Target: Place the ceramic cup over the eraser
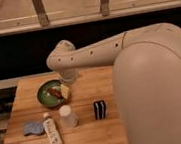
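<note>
Ceramic cup (67, 116) is standing on the worktop (93, 83), just left of the eraser (100, 109) and not touching it. Gripper (65, 91) is hanging at the green bowl (45, 94) farther back; I cannot tell its state.

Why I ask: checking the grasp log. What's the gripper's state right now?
Gripper: cannot tell whether open or shut; it is over the green bowl, not at the cup.
</note>
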Motion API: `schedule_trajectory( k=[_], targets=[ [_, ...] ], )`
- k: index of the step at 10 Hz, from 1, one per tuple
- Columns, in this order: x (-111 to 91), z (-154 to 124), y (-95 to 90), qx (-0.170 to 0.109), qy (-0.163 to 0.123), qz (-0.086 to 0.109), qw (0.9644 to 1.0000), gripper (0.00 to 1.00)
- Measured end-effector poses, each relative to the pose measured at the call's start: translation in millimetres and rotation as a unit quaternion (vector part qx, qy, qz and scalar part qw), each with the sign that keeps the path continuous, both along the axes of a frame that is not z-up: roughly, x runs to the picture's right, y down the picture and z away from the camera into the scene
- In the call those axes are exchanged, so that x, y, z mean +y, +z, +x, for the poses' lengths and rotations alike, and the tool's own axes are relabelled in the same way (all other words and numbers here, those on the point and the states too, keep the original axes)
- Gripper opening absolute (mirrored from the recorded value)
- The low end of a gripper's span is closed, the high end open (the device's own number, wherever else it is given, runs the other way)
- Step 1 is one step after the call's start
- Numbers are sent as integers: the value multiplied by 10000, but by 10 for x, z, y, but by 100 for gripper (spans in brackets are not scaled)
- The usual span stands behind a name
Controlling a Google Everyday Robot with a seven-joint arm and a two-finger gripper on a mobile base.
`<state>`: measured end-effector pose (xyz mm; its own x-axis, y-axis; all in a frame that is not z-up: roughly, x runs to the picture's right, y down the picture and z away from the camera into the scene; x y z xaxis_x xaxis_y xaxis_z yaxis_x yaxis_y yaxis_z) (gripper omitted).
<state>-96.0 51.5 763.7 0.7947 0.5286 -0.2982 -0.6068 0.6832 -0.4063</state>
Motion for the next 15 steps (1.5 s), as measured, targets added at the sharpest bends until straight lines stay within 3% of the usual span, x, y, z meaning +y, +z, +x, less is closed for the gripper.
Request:
schedule_trajectory(
  k=[3,7,11,15],
  targets=[
    [266,-25,-282,68,-104,110,9999,80],
    [433,-132,-423,-252,-169,156,9994,80],
    [632,-475,-457,-553,-454,78,9974,80],
    [852,-656,-349,-600,-619,-137,9962,80]
  ],
)
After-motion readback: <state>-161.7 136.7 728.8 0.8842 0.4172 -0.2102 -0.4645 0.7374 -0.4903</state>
